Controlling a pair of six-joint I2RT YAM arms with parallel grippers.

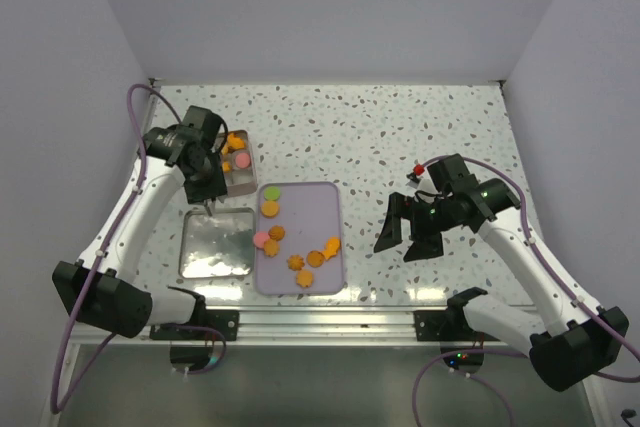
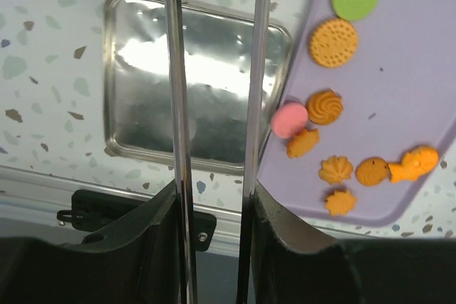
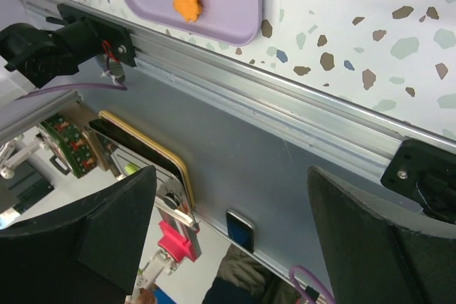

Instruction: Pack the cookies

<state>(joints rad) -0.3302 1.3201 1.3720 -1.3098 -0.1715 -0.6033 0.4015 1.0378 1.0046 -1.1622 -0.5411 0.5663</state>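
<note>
A shiny square metal pan (image 2: 142,48) lies at 9 o'clock of a lavender rectangular tray (image 2: 406,76). The left gripper (image 2: 214,201) clasps slim metal tongs (image 2: 178,105), whose arms cross the pan. Seen from above, the cookies (image 2: 333,42) lie on the tray at that gripper's 4 o'clock: orange rounds and flowers, one pink, one green. The right gripper (image 1: 408,237) hangs spread wide and empty.

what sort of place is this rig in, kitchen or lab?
Probably a robotics lab test cell, not a kitchen: plain white walls box in the speckled table, an aluminium rail runs along its near edge, and the cookies sit on a purple tray.
</note>
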